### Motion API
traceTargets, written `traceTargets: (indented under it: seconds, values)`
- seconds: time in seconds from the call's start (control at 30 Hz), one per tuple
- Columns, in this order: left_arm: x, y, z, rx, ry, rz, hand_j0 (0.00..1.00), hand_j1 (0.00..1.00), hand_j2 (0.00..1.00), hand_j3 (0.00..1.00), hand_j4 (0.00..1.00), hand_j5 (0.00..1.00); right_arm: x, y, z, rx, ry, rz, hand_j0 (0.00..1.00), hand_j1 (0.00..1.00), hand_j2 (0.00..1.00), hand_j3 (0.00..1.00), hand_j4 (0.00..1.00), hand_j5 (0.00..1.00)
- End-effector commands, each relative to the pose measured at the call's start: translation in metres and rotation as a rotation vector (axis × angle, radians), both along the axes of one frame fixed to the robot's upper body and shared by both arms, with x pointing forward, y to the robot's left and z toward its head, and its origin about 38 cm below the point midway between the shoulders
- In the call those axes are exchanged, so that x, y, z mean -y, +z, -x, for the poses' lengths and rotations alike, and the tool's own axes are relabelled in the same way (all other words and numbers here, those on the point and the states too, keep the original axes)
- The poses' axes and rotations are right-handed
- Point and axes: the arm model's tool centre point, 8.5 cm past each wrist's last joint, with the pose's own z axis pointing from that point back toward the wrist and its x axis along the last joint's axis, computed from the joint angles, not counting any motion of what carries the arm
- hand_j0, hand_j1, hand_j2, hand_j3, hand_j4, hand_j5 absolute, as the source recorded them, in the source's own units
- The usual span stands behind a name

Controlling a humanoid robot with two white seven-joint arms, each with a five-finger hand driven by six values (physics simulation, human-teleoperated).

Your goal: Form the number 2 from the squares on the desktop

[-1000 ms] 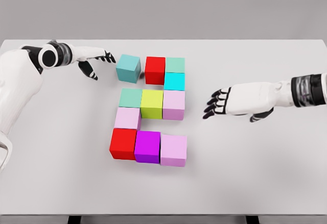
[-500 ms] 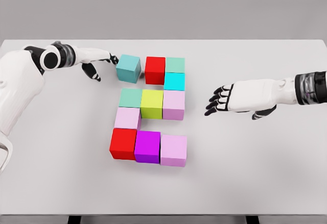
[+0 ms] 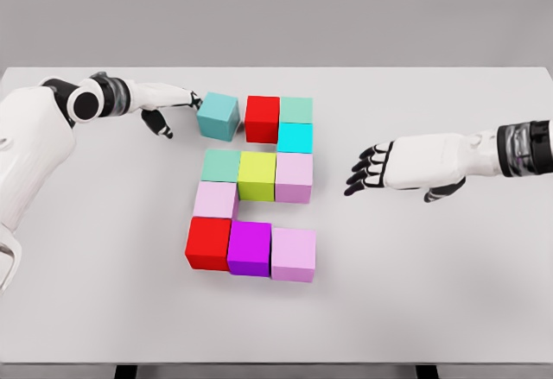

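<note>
— Where do the squares sit, and how far along is the figure?

— Eleven coloured cubes lie on the white bench (image 3: 449, 293), left of its middle. The teal cube (image 3: 217, 115) nearest the far edge is turned slightly askew, with a narrow gap between it and the red cube (image 3: 263, 118). That red one touches a pale green cube (image 3: 296, 110), and a cyan cube (image 3: 295, 137) sits just in front of the green. Below runs a middle row: a mint cube (image 3: 221, 165), a yellow-green cube (image 3: 257, 175) and a pale pink cube (image 3: 294, 177), all touching. A second pale pink cube (image 3: 215, 199) hangs off the left end of that row. The row closest to the near edge holds another red cube (image 3: 208, 243), a magenta cube (image 3: 250, 248) and a third pale pink cube (image 3: 294, 254).

— And the left hand?

— The left hand (image 3: 166, 103) reaches in from the left edge along the far side of the bench, forearm nearly level. Its dark fingertips (image 3: 193, 100) are extended straight and meet the left face of the askew teal cube. The thumb hangs down, apart from the cube. Nothing is gripped; the fingers lie flat against the block's side.

— The right one?

— The right hand (image 3: 393, 167) comes in from the right edge and hovers at the height of the middle row, well apart from the cubes. Palm down, its black fingers (image 3: 361, 176) are spread and loosely bent toward the pale pink cube, holding nothing.
</note>
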Motion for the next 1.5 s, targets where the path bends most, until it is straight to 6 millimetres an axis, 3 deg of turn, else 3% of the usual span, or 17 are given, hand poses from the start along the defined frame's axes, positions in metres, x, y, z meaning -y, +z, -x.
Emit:
traceTargets:
  seconds: [0.0, 0.2, 0.3, 0.43, 0.53, 0.73, 1.03, 1.2, 1.47]
  values:
    - [-0.002, 0.003, 0.000, -0.001, 0.005, 0.032, 0.85, 0.85, 0.85, 0.85, 0.85, 0.85, 0.000, 0.001, 0.000, -0.002, -0.002, -0.004, 1.00, 1.00, 1.00, 1.00, 1.00, 1.00]
    - [-0.009, 0.006, -0.002, 0.000, 0.032, 0.033, 0.85, 0.85, 0.85, 0.85, 0.85, 0.85, 0.000, 0.000, 0.000, -0.003, -0.002, -0.004, 1.00, 1.00, 1.00, 1.00, 1.00, 1.00]
    - [-0.023, 0.008, -0.001, 0.004, 0.047, 0.022, 0.85, 0.85, 0.85, 0.85, 0.85, 0.85, 0.001, 0.000, 0.000, -0.003, -0.005, -0.003, 1.00, 1.00, 1.00, 1.00, 1.00, 1.00]
    - [-0.021, 0.008, 0.000, 0.005, 0.032, 0.019, 0.87, 0.87, 0.87, 0.87, 0.87, 0.87, 0.000, 0.001, 0.000, -0.002, -0.003, -0.003, 1.00, 1.00, 1.00, 1.00, 1.00, 1.00]
    - [-0.033, 0.021, 0.001, 0.041, 0.022, 0.002, 0.87, 0.87, 0.87, 0.87, 0.87, 0.87, 0.001, 0.000, 0.000, -0.003, -0.005, -0.003, 1.00, 1.00, 1.00, 1.00, 1.00, 1.00]
    - [-0.031, 0.032, 0.005, 0.074, -0.029, 0.000, 0.87, 0.87, 0.87, 0.87, 0.87, 0.87, 0.000, 0.000, 0.000, -0.003, -0.002, -0.004, 1.00, 1.00, 1.00, 1.00, 1.00, 1.00]
    - [-0.020, 0.020, 0.013, 0.057, -0.069, 0.005, 0.89, 0.89, 0.89, 0.89, 0.89, 0.89, -0.001, 0.000, 0.000, -0.002, -0.001, -0.005, 1.00, 1.00, 1.00, 1.00, 1.00, 1.00]
    - [-0.024, 0.007, 0.017, 0.029, -0.047, 0.004, 0.89, 0.89, 0.89, 0.89, 0.89, 0.89, -0.001, 0.000, 0.000, -0.002, -0.001, -0.005, 1.00, 1.00, 1.00, 1.00, 1.00, 1.00]
    - [-0.021, 0.003, 0.020, 0.023, -0.070, -0.003, 0.89, 0.89, 0.89, 0.89, 0.89, 0.89, -0.001, 0.000, 0.000, -0.002, 0.000, -0.006, 1.00, 1.00, 1.00, 1.00, 1.00, 1.00]
